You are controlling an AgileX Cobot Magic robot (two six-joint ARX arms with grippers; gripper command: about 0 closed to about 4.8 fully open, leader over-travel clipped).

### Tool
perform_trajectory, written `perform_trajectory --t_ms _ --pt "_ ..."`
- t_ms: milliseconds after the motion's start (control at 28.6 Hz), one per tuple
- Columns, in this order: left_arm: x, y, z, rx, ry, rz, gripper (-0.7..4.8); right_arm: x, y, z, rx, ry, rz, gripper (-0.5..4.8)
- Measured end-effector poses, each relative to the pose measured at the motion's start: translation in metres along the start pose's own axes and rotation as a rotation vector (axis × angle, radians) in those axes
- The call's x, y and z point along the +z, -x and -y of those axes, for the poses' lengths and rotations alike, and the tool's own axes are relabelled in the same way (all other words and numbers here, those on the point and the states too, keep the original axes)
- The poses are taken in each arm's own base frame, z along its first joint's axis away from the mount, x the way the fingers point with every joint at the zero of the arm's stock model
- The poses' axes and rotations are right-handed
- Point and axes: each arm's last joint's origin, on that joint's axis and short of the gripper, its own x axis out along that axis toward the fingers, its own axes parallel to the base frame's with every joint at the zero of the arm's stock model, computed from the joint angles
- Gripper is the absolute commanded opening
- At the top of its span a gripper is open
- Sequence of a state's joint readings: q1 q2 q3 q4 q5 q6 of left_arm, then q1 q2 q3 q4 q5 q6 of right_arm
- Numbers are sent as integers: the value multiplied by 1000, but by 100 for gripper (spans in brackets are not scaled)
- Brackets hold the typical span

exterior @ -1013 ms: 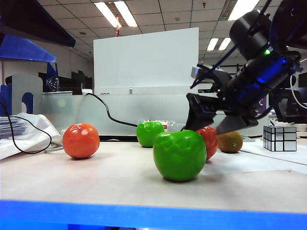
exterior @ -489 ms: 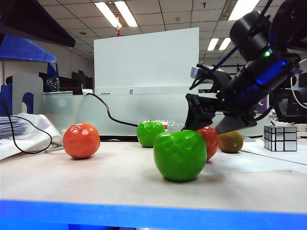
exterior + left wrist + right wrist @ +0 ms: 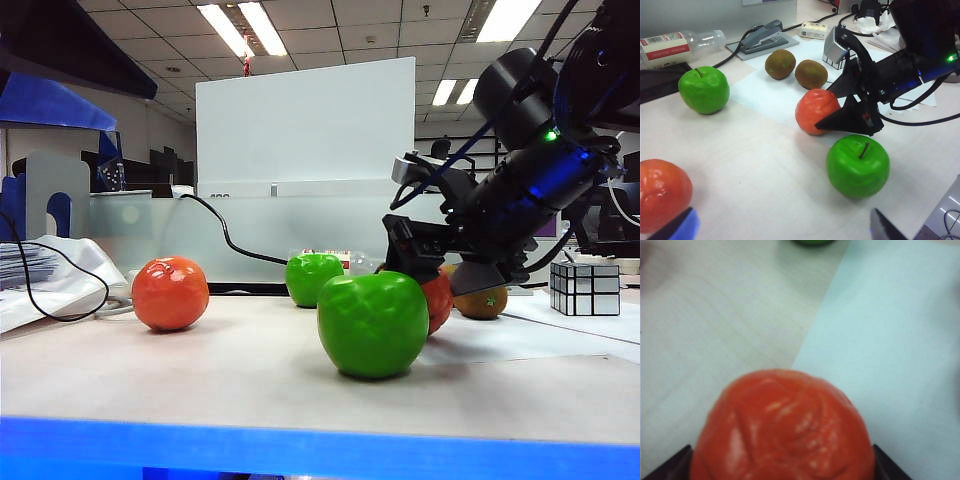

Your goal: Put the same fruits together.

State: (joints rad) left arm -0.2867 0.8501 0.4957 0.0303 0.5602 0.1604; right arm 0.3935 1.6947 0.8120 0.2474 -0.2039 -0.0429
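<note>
Orange-red fruit (image 3: 782, 427) fills the right wrist view, sitting between the spread fingers of the right gripper (image 3: 832, 107), whose dark tips (image 3: 670, 464) show at either side of it; whether they touch it cannot be told. From the left wrist view this fruit (image 3: 816, 110) rests at the edge of a pale sheet (image 3: 770, 95) on the table (image 3: 750, 165), with the right gripper's two black fingers (image 3: 842, 122) straddling it from the far side. Two kiwis (image 3: 795, 69) lie just beside each other on the sheet beyond it. A green apple (image 3: 858, 165) stands near the gripped-around fruit, on the bare wood, and a second green apple (image 3: 704, 90) sits well apart, near a lying bottle (image 3: 680, 44). The other orange-red fruit (image 3: 662, 192) is at the near corner, close to the left gripper (image 3: 780, 230), whose fingertips stand wide apart with nothing between them. In the exterior view the right arm (image 3: 530, 170) leans down behind the front apple (image 3: 372, 323), the red fruit (image 3: 436, 300) half hidden by it, one kiwi (image 3: 482, 302) behind, and the mirror cube (image 3: 583, 288) off to the side. The lone orange-red fruit (image 3: 170, 293) stands apart at the other side, and the far apple (image 3: 313, 278) is by the cable (image 3: 225, 235)
</note>
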Motion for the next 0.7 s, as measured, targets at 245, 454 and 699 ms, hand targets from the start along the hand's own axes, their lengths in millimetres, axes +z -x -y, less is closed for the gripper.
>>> perform_trajectory --t_ms 245,454,699 --pt "0 0 0 0 0 0 466 0 0 0 0 2 3 102" --pt "0 0 0 0 0 0 466 1 0 0 -1 4 15 40" --pt "0 0 0 2 0 0 467 33 0 -1 75 21 130 -6"
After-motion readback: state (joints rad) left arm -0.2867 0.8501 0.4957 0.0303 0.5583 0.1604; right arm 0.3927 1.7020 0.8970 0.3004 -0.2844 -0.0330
